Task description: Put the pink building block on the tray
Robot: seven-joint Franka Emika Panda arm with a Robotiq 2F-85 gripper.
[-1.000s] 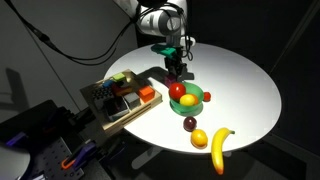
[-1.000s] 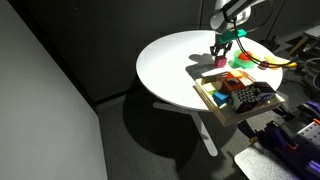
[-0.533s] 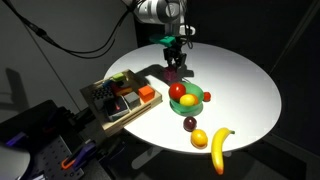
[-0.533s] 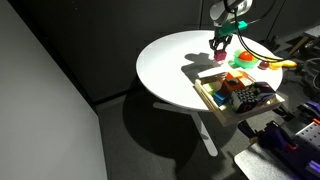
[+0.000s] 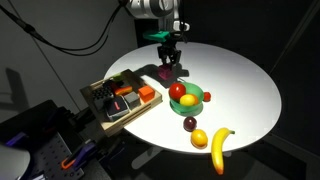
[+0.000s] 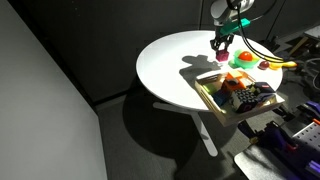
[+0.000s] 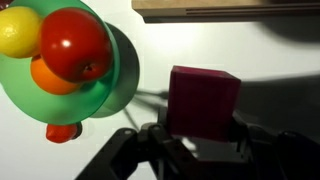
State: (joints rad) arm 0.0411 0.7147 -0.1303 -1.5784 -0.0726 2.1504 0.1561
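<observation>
Gripper [image 7: 203,138] clamped on pink building block [image 7: 203,100]; cube-ish, no long axis, face ~parallel w/ tray [image 7: 200,8] rim.

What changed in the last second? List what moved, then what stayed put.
The hand, shut on the pink building block, rose from the table and shifted a little toward the tray, carrying the block along. Nothing was let go. The tray, the green bowl with its fruit and the banana stayed put.
</observation>
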